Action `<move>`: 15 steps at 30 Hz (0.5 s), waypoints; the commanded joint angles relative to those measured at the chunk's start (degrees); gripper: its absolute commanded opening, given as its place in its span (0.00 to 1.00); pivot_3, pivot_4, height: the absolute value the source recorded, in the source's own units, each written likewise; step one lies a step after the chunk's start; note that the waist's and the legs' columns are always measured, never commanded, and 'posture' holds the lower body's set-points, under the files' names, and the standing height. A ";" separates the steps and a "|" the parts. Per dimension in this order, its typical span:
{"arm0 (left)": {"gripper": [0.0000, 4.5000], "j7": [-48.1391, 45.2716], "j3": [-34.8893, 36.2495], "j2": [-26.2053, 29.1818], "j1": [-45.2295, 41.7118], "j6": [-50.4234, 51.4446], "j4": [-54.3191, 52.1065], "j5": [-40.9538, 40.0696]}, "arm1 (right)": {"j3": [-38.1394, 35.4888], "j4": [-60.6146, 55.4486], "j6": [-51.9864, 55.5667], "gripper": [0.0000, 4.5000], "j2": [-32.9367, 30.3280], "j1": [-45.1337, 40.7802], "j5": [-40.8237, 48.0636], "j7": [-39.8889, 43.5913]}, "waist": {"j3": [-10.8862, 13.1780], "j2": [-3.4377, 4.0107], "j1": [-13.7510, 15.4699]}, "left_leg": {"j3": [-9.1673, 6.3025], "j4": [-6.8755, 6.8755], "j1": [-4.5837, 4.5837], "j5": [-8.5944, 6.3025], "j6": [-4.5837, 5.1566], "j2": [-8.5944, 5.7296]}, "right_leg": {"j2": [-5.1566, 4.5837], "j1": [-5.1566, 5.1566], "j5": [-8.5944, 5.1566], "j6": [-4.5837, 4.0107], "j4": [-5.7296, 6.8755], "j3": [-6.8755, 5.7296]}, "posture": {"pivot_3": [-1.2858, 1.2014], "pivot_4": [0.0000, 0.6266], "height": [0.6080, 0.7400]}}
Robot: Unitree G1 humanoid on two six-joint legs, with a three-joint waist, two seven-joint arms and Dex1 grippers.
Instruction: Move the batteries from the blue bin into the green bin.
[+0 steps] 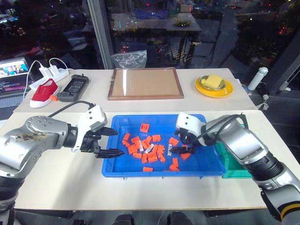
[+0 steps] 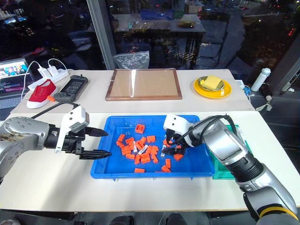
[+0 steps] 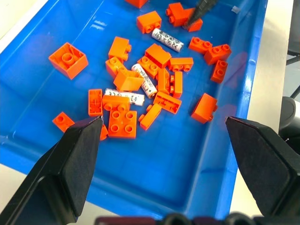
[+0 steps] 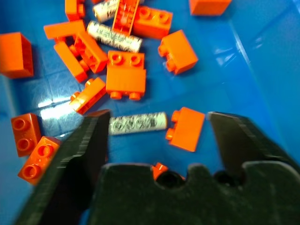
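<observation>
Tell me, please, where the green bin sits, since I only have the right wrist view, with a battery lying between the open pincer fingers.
Observer: The green bin stands right against the blue bin's right end, on the robot's right side.
Operator: Thank you. Could you also say what the left pincer is doing?
Observer: The left pincer is open and empty, over the blue bin's left rim.
</observation>
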 commanded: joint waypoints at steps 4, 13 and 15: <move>1.00 -0.69 0.74 0.85 -0.42 -1.72 -0.59 1.19 | 1.41 -2.49 0.92 0.93 1.34 1.13 0.30 -0.16 | 0.00 0.00 0.11 | 0.00 0.01 0.01 0.00 0.00 0.00 | -0.01 0.00 0.00 0.00 0.00 0.00 | 0.52 0.24 1.00; 1.00 -0.68 1.04 1.09 0.51 -1.68 -0.64 1.66 | 3.08 4.93 -2.79 0.93 3.38 2.08 -1.90 -1.07 | 0.00 0.00 0.05 | 0.00 0.01 0.02 0.00 0.00 -0.01 | 0.00 0.01 0.00 0.00 0.01 0.00 | 0.52 0.24 1.00; 1.00 -0.79 0.69 1.49 1.00 -2.15 -0.51 2.43 | 2.95 7.35 -3.52 0.93 4.65 1.22 -2.33 -1.50 | 0.00 0.00 -0.04 | 0.00 0.01 0.01 0.00 0.00 -0.01 | -0.01 0.00 0.00 0.00 0.00 0.00 | 0.52 0.24 1.00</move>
